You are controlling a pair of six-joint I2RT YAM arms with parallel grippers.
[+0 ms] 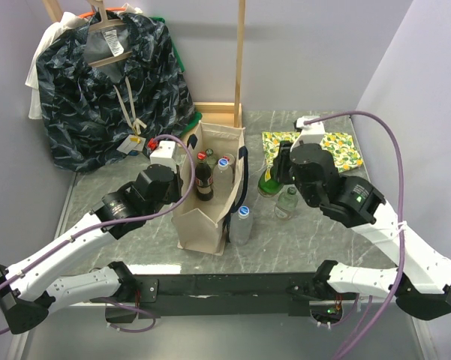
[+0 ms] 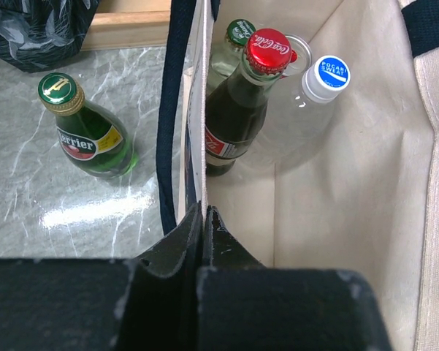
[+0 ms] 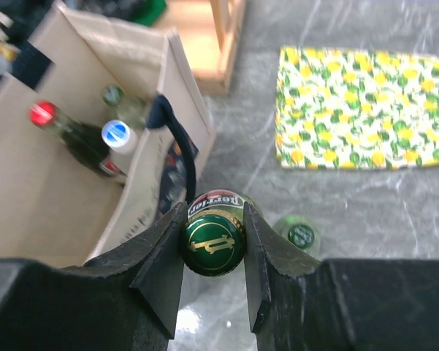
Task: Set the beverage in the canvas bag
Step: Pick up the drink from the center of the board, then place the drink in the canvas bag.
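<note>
The canvas bag [image 1: 202, 225] stands open at the table's middle, a beige tote with black straps. My left gripper [image 1: 181, 174] [image 2: 203, 212] is shut on the rim of its left wall [image 2: 196, 110]. Inside stand a Coca-Cola bottle [image 2: 237, 117], a clear Pocari Sweat bottle [image 2: 307, 110] and a green-capped bottle [image 2: 230, 44]. Just right of the bag, my right gripper [image 1: 274, 176] [image 3: 213, 219] is shut on the neck of the beverage, a green Perrier bottle [image 1: 267, 187] [image 3: 214, 247]. The bottle is off the table.
A second Perrier bottle [image 2: 88, 135] stands left of the bag. A clear blue-capped bottle [image 1: 242, 223] stands at the bag's front right corner, and a green-capped glass bottle [image 1: 287, 202] beside the held one. Floral cloth [image 1: 319, 150] lies back right; dark garment [image 1: 109, 82] hangs back left.
</note>
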